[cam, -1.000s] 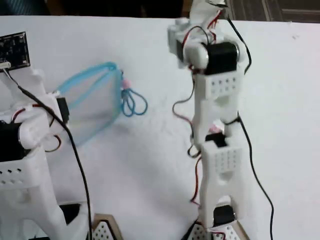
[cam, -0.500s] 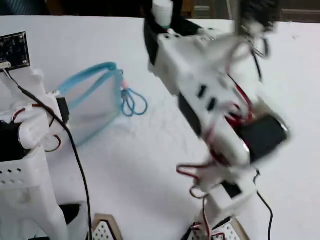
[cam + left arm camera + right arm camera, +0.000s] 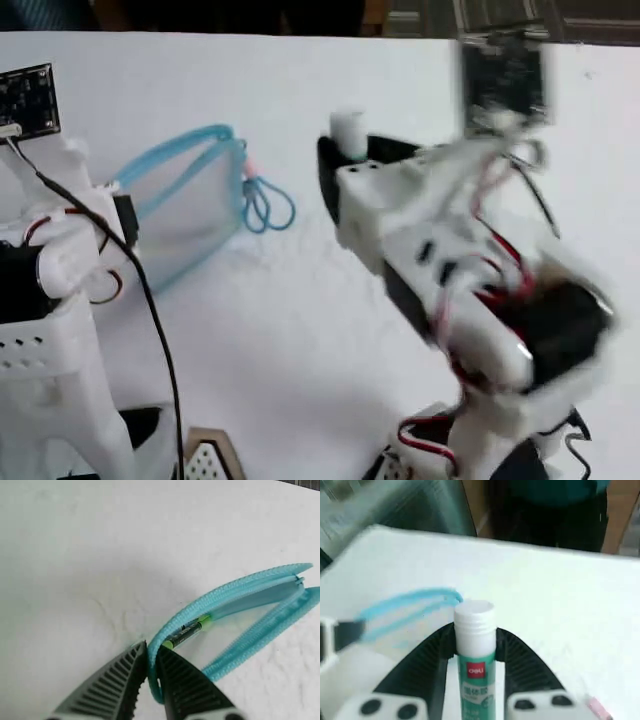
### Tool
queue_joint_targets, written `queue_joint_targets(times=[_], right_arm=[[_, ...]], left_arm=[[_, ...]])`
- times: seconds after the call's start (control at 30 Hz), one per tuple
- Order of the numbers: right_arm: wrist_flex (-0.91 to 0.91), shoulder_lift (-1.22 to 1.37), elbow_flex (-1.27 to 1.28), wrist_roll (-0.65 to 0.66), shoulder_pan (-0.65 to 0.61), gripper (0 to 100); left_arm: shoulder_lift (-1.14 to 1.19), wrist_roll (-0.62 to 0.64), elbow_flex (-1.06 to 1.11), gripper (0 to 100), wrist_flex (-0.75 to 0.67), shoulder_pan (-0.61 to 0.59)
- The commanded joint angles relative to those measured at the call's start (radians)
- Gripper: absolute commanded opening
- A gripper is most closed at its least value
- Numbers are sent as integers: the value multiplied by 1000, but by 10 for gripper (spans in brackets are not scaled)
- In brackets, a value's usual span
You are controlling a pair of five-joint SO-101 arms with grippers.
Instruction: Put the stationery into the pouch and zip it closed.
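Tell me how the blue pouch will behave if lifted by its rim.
Probably floppy: the pouch bows softly at its mouth where the left gripper pinches its zipper edge. Likely light: thin see-through walls, a slim green item inside. Lifted there, it would likely sag.

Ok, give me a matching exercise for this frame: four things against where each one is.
Things
1. glue stick
2. green and black item
3. blue cord loop
4. left gripper

Places
A. inside the pouch
B. pinching the pouch's rim
C. between the right gripper's fingers
D. on the table at the pouch's end

Pairs: 1-C, 2-A, 3-D, 4-B
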Motion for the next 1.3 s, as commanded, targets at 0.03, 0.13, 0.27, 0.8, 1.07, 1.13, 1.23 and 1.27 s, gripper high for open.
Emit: queue_joint_targets(times=[0.03,0.13,0.27,0.8,1.07,1.13,1.23,1.27], right_arm=[[-203,-39,245,0,-8,17],[-409,-48,356,-55,-62,17],[-667,-44,433,-183,-177,17],[-1380,64,717,-227,-222,17],[-1374,180,750,-224,-225,17],[-1372,180,778,-226,-242,17],[-1372,180,830,-222,-257,17],[-1371,180,847,-222,-259,17]], left_arm=[[25,-5,-3,24,-11,-4],[25,-5,-3,24,-9,-4],[25,-5,-3,24,-9,-4],[25,-5,-3,24,-9,-4],[25,-5,-3,24,-11,-4],[25,-5,-3,24,-11,-4],[25,-5,-3,24,-11,-4],[25,-5,-3,24,-11,-4]])
